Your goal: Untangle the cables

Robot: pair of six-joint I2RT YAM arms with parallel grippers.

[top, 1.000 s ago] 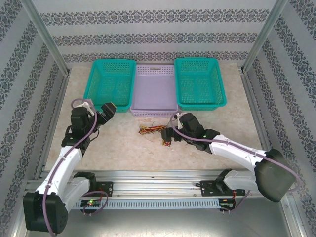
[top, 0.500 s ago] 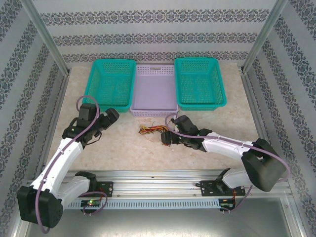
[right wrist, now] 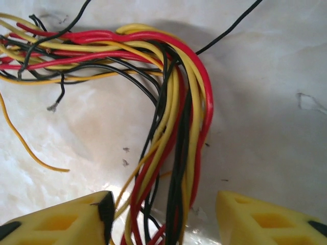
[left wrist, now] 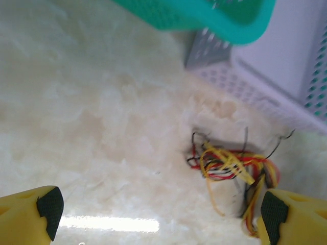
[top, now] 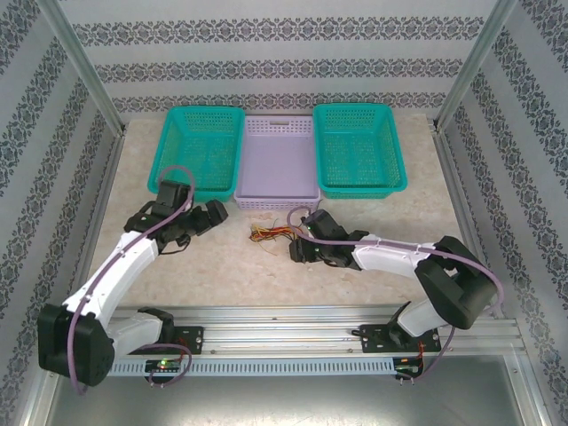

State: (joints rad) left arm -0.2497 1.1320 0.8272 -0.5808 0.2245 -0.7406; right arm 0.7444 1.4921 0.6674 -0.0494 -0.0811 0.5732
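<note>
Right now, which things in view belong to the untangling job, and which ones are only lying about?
For the job: bunch of thin red, yellow and black cables; right arm's yellow fingers, either side of that bunch; left arm's yellow fingers, wide open nearby.
Lying about: left teal plastic mesh basket; middle lilac plastic basket; right teal plastic mesh basket.

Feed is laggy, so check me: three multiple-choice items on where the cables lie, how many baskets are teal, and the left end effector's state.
1. The cables lie: A in a teal basket; B on the table before the middle basket; C in the middle basket.
2. Teal baskets: A one; B three; C two.
3. Left end effector: A open, empty; B shut on a cable; C shut, empty.
1 B, they rest on bare table; 2 C, one each side of the middle basket; 3 A, its fingers stand far apart.
</note>
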